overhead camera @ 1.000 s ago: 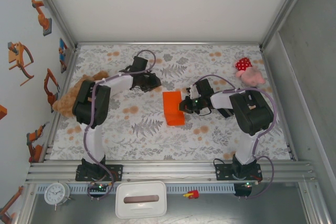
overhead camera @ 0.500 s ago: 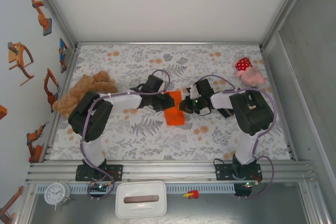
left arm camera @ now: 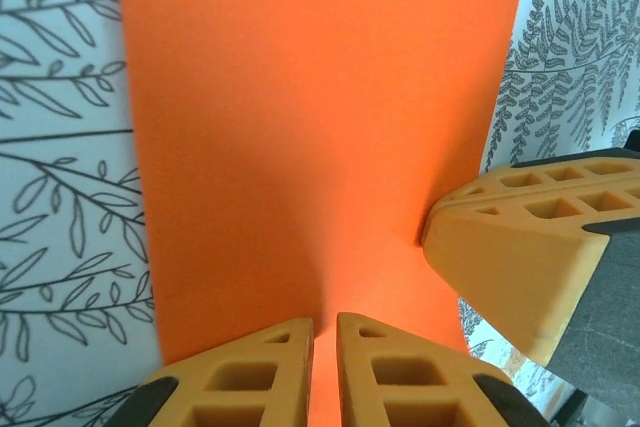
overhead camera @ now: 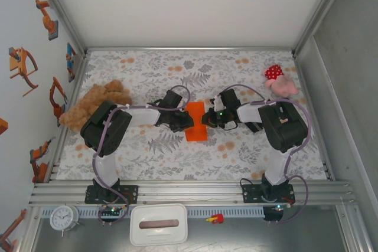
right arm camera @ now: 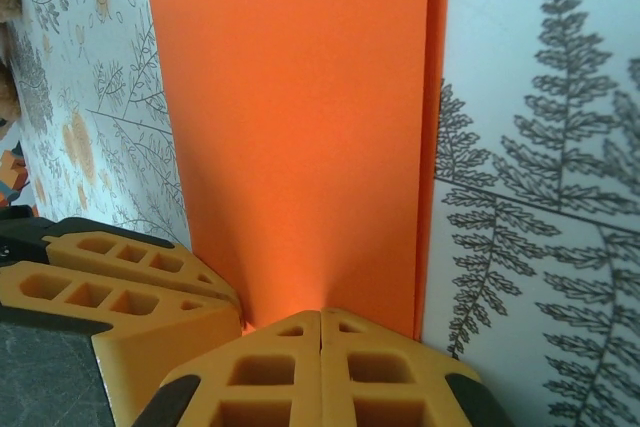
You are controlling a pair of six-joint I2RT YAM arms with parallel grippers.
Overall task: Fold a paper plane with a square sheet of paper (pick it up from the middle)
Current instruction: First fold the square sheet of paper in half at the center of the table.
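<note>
right pincer (right arm camera: pixel 320 319) clamped tight on the orange sheet (overhead camera: pixel 195 121); left pincer (left arm camera: pixel 325 327) moves over it, slit narrow.

This is a robot test cell in a lab. White panels (overhead camera: pixel 189 4) and aluminium framing (overhead camera: pixel 189 190) box in a leaf-print counter (overhead camera: pixel 153 151), and robot-arm stickers (overhead camera: pixel 22 66) dot the wall far left of the left end effector (overhead camera: pixel 187 121).

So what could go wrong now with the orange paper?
The left gripper moves over the orange paper while the right gripper pinches it, so pulling away might tear it. Their fingers sit close together and could bump. One layer peeks past the other, so the fold may end crooked.
</note>
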